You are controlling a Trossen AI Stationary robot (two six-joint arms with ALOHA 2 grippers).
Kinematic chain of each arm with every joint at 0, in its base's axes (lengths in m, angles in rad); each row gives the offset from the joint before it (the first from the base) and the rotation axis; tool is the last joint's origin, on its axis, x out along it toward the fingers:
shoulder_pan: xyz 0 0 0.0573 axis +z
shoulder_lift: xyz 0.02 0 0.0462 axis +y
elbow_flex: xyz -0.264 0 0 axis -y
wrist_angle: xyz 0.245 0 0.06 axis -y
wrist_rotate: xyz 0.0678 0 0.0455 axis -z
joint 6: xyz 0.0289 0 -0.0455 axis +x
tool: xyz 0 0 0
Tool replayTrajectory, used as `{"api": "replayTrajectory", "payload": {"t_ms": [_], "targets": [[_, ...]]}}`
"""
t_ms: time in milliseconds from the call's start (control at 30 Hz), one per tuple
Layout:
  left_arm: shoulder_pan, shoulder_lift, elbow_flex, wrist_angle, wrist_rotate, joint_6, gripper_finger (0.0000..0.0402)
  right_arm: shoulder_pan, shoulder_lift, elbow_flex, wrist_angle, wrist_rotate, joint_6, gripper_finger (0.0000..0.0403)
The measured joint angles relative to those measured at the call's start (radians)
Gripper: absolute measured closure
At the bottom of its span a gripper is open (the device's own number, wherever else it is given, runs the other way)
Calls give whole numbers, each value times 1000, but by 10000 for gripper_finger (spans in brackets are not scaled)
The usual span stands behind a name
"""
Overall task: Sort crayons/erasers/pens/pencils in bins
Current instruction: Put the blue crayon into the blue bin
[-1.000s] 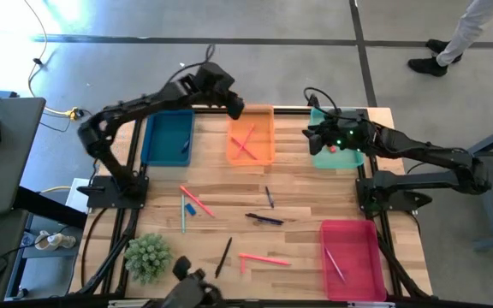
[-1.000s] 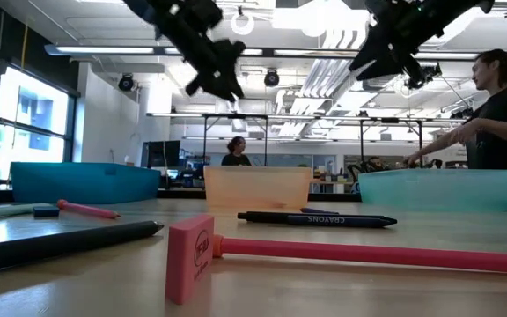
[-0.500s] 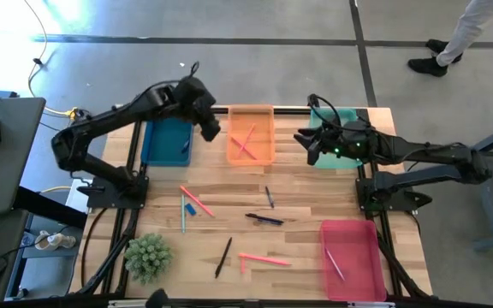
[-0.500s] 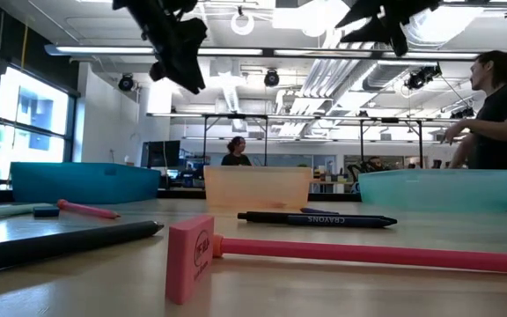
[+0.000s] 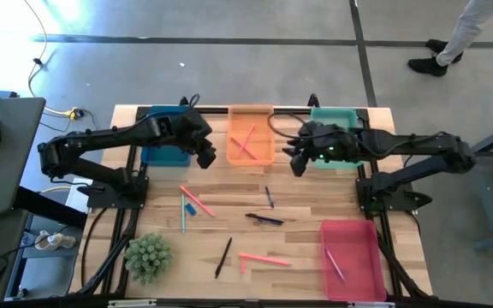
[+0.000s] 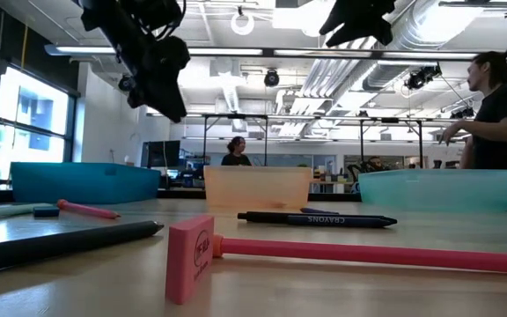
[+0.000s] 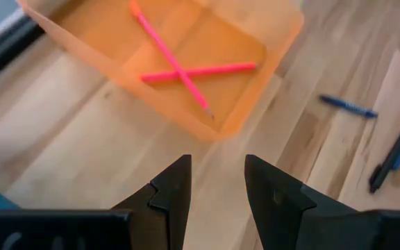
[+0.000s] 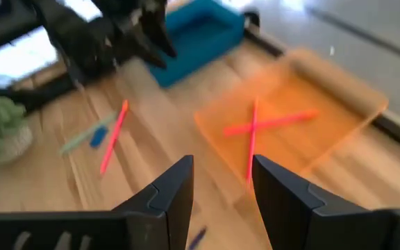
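Observation:
Four bins stand on the wooden table: dark blue (image 5: 163, 141), orange (image 5: 251, 135) holding two crossed salmon-pink sticks (image 7: 176, 62), teal (image 5: 336, 115) and red-pink (image 5: 352, 259). Loose pens (image 5: 264, 219) (image 5: 223, 257) (image 5: 269, 197), pink sticks (image 5: 197, 202) (image 5: 264, 258) and a blue eraser lie flat on the boards, and a pink eraser stands on its edge. My left gripper (image 5: 205, 158) (image 7: 217, 187) hovers open above the boards between the blue and orange bins. My right gripper (image 5: 296, 164) (image 8: 221, 187) hovers open, higher up, just right of the orange bin. Neither has anything between its fingers.
A small potted plant (image 5: 147, 257) stands at the near left corner. A pale green stick (image 5: 183, 214) lies by the blue eraser. The red-pink bin holds one stick (image 5: 336, 263). A person (image 6: 500, 114) stands beyond the table on the right.
My left gripper has come down and toward the table's near and left side, from above the orange bin's far corner to the gap between the blue and orange bins. My right gripper has left the teal bin, going toward the table's left and rising. Both stay open.

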Motion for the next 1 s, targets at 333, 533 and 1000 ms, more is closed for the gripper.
{"api": "replayTrajectory", "payload": {"t_ms": [333, 533, 1000], "targets": [[-2, 0, -27, -5, -12, 19, 280, 52, 231, 176, -282, -24, 144, 263], [28, 0, -27, -11, -15, 52, 280, 63, 353, 214, -363, -83, 274, 263], [100, 0, -27, -82, -79, 64, 280, 91, 566, 213, -359, -177, 603, 263]]}}
